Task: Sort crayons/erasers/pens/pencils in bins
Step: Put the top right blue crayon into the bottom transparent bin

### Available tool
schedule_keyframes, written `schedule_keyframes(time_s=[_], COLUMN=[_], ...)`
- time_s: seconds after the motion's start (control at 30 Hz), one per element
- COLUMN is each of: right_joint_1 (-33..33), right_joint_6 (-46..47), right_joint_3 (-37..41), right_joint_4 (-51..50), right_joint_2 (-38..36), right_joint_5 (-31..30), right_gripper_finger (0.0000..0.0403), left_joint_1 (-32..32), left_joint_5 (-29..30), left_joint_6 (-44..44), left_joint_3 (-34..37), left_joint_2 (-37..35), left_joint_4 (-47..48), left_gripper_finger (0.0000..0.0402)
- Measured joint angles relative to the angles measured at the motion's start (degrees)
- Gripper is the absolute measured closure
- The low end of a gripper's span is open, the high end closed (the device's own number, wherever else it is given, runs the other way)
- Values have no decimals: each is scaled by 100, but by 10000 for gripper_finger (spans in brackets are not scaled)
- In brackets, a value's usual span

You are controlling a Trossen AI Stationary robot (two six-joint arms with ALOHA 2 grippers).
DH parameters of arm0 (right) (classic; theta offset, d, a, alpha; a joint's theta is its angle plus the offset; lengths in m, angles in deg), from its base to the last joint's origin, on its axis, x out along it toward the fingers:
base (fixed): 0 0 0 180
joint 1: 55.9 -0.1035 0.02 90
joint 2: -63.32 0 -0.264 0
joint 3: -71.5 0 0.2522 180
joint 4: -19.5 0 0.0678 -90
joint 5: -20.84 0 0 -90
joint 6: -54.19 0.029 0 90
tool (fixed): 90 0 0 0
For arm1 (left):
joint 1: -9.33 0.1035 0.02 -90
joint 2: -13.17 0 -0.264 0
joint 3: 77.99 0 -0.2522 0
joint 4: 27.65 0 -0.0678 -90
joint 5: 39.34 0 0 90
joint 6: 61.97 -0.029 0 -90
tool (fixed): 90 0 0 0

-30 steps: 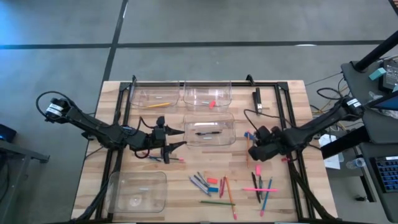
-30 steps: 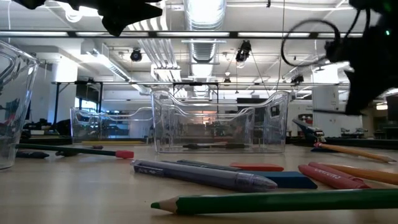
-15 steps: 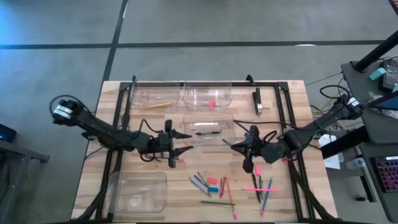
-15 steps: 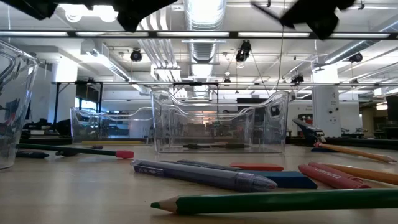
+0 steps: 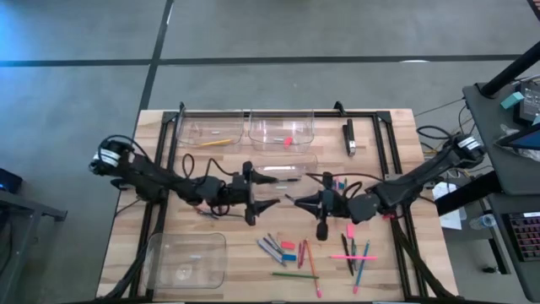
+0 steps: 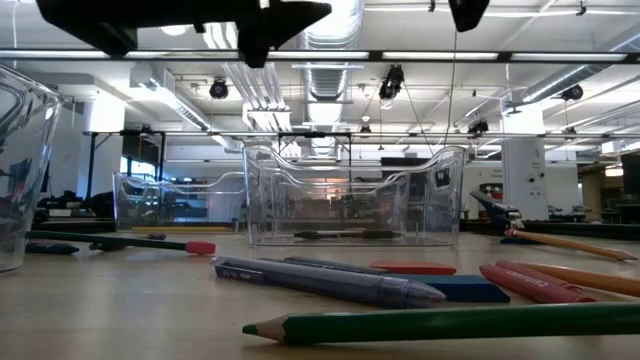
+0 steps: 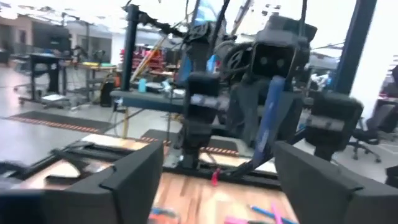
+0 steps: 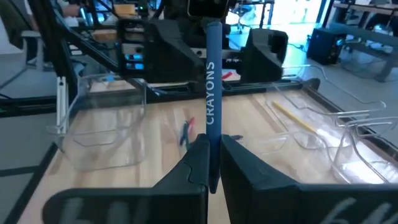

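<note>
from above i'm getting even, soft light on the worktop [image 5: 169, 135], only faint shadows under the arms. down low, ceiling strip lights glare bright, arms overhead go to black silhouettes, and the green pencil [image 6: 450, 322] up close is soft. left wrist feed is smeared and washed out at the windows. right wrist feed is sharper, background hazy.

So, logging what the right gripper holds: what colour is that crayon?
Blue. The crayon pinched in the right gripper shows best in the right wrist view.
</note>
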Motion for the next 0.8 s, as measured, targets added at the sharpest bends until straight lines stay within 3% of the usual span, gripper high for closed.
schedule_keyframes(time_s=[0.17, 0.37, 0.6, 0.8], right_joint_1=[119, 186, 301, 416], right_joint_6=[1, -3, -8, -18], right_joint_3=[-191, -358, -517, -547], right_joint_4=[19, 24, 48, 83], right_joint_2=[323, 562, 759, 839], right_joint_5=[1, 9, 11, -9], right_gripper_finger=[390, 390, 390, 390], left_joint_1=[-1, -1, -1, -1], left_joint_5=[-30, -29, -40, -47], left_joint_6=[-2, -2, -2, -2], left_joint_3=[-251, -366, -366, -364], left_joint_2=[286, 354, 341, 319], left_joint_4=[5, 2, 6, 4], left_gripper_finger=[62, 72, 133, 225])
